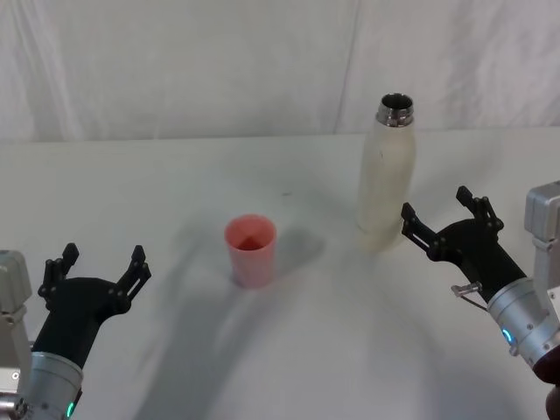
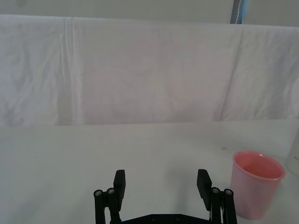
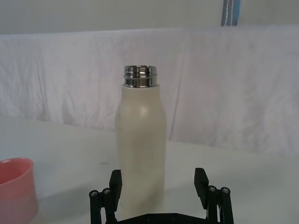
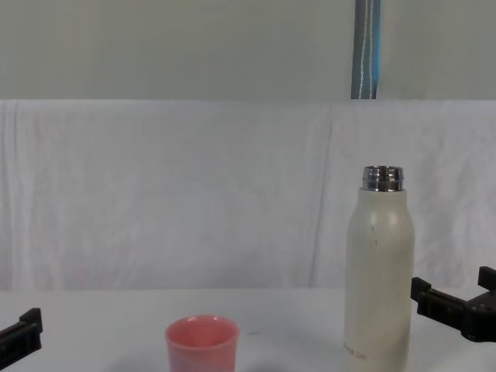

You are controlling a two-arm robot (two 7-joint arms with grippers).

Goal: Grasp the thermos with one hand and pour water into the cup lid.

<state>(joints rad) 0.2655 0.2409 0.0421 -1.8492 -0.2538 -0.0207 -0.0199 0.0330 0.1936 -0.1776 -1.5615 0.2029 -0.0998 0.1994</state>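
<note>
Thermos: the cream thermos stands upright on the white worktop, cap off, its shiny steel neck open at the top; small grey print shows near its base in the chest view.
Cup lid: the pink cup lid stands upright, mouth up, to the left of the thermos and a little nearer the robot, well apart from it; its inside looks bare, though whether any water lies in it cannot be told.
Right pincer: the right pincer hovers just beside the thermos, on its right and nearer the robot, at the height of its lower half; its fingers are spread wide and touch nothing. In the right wrist view the thermos stands ahead of the spread fingers, toward one side of the gap.
Left pincer: the left pincer hangs well to the left of the thermos, beyond the cup lid and nearer the robot, fingers spread, holding nothing.
Backdrop: a white cloth hangs behind the thermos.
</note>
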